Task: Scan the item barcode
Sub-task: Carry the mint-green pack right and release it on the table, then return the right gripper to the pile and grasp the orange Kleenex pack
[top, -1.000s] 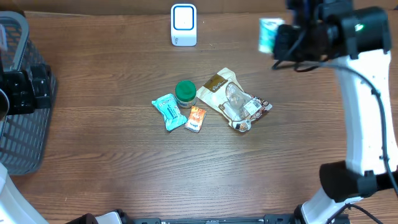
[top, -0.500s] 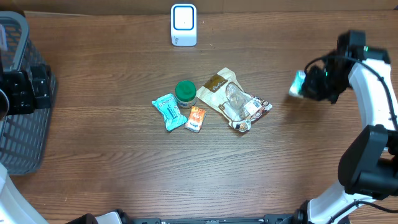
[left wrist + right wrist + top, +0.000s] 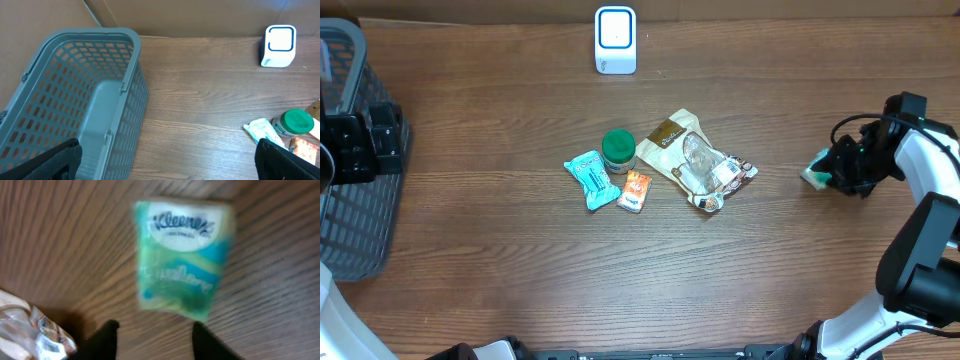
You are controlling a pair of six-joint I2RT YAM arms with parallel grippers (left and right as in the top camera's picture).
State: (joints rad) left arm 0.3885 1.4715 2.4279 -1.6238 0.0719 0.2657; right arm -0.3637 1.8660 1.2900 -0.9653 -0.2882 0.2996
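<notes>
One scanner (image 3: 615,40); one basket (image 3: 131,95); one green-lidded jar (image 3: 618,147)

Soft even light; heavy motion blur on the tissue pack (image 3: 182,260).

One white scanner (image 3: 615,40) at twelve o'clock, one grey basket (image 3: 350,220) at nine, one tissue pack (image 3: 182,260) at three and, centrally, one green-lidded jar (image 3: 618,148), one teal packet (image 3: 590,178), one orange sachet (image 3: 635,190) and one clear bag (image 3: 700,160) are counted.
</notes>
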